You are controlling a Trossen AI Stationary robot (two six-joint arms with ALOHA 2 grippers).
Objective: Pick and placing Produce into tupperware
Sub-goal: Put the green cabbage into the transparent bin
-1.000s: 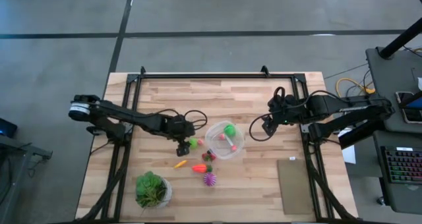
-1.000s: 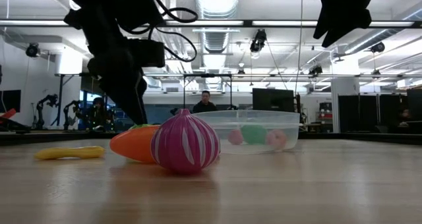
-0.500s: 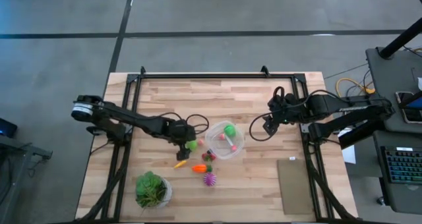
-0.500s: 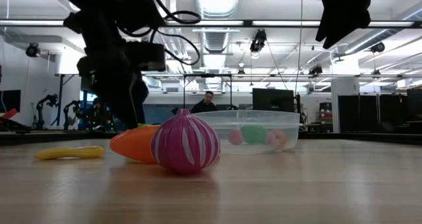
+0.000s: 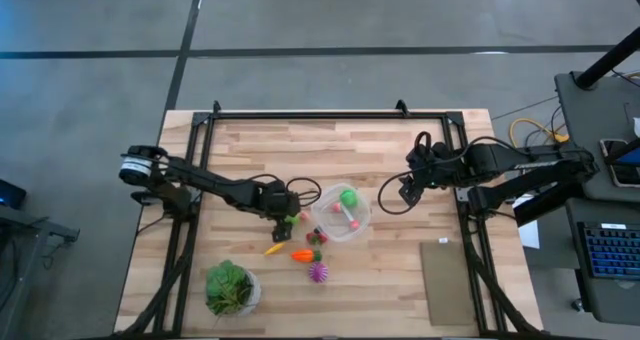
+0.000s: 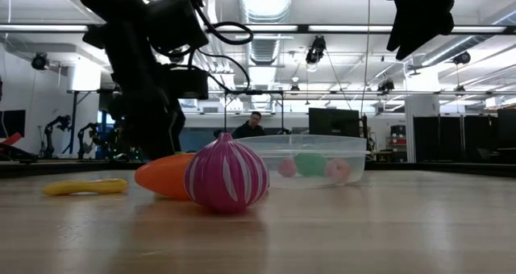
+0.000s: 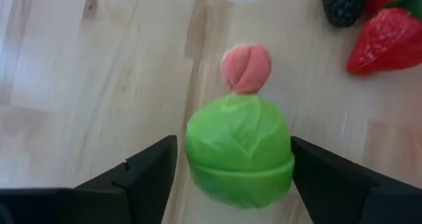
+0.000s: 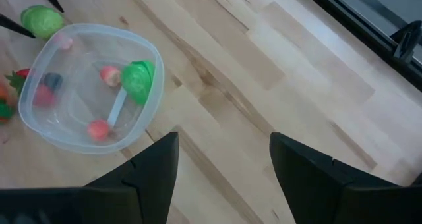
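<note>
Down on the wooden worktop (image 5: 260, 150), the left end effector (image 7: 227, 168) stands spread around a green cabbage-like toy (image 7: 240, 150), one finger on each side, with a gap showing on one side only. The toy is leafy-ribbed and rounded, and a small pink peach-like piece (image 7: 246, 67) sits just beyond it, touching or nearly so. Seen from above, this green piece (image 5: 290, 219) lies just beside the clear round tupperware (image 5: 341, 212), on the left arm's side of it. The tupperware already holds a green toy (image 5: 347, 196) and small pink-red pieces. Near its front rim lie a strawberry (image 7: 386, 41), a dark berry (image 7: 345, 1), an orange carrot-like piece (image 5: 302, 255), a yellow piece (image 5: 273, 248) and a striped purple onion-like toy. The left arm reaches low across the worktop from its left edge. The right end effector (image 8: 224, 161) hangs raised, well apart from the tupperware, fingers parted and holding nothing. Bare wood lies open behind and to the right of the container.
</note>
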